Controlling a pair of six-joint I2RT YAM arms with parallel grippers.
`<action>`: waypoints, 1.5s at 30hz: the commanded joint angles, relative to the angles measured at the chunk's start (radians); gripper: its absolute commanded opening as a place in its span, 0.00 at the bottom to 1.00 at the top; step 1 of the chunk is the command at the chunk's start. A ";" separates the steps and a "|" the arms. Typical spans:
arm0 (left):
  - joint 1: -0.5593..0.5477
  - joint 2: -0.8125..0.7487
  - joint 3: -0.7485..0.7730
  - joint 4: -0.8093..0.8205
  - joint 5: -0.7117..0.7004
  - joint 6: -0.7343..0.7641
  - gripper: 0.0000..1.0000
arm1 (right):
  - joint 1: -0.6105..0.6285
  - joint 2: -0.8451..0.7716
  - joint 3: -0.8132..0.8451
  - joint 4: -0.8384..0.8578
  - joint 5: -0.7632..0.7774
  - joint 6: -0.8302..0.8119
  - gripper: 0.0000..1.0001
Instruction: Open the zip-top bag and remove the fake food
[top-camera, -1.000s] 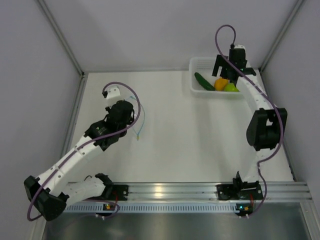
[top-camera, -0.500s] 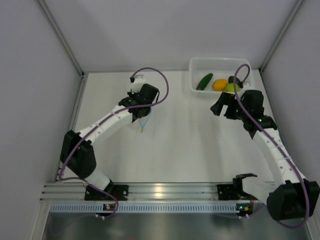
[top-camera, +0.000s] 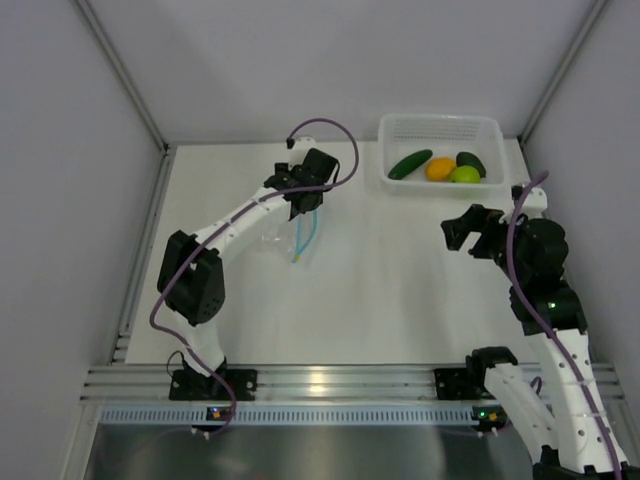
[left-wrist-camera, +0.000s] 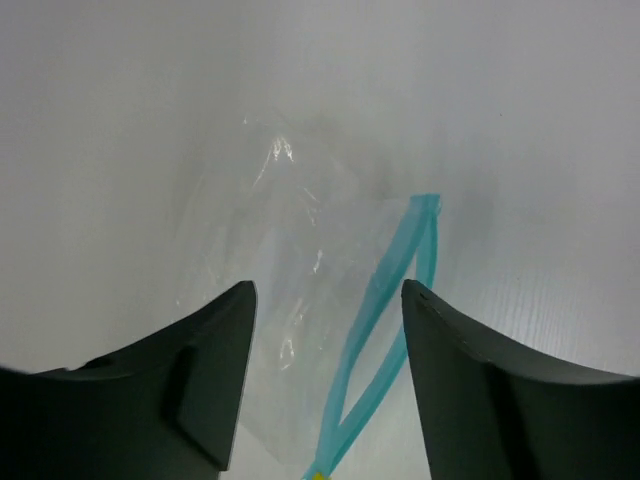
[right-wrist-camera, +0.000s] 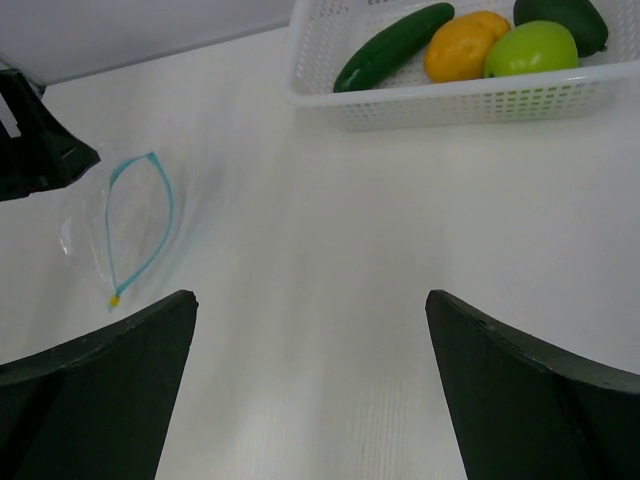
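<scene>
Top view: the left fingers (left-wrist-camera: 200, 390), swung over to the far middle, have just parted, letting the bag (top-camera: 285, 240) go above the table (top-camera: 400, 290), zip gaping, nothing inside. The right fingers (right-wrist-camera: 90, 400), wide apart, have backed off the basket (top-camera: 440, 130) holding the food (top-camera: 440, 168). Looks finished to me.

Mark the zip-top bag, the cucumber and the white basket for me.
zip-top bag (left-wrist-camera: 300, 295): left wrist view, on the clear film beside the blue zip strip.
cucumber (right-wrist-camera: 392, 45): right wrist view, on the middle of its length.
white basket (right-wrist-camera: 470, 100): right wrist view, on the near mesh wall.
</scene>
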 joint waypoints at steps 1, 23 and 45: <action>0.005 -0.083 0.032 0.006 0.025 -0.010 0.72 | -0.007 -0.017 0.033 -0.052 0.047 -0.024 0.99; 0.040 -1.134 -0.579 -0.002 0.052 0.088 0.98 | 0.151 -0.066 0.199 -0.216 0.386 -0.173 0.99; 0.040 -1.491 -0.643 -0.169 0.109 0.168 0.98 | 0.154 -0.218 0.173 -0.350 0.414 -0.206 0.99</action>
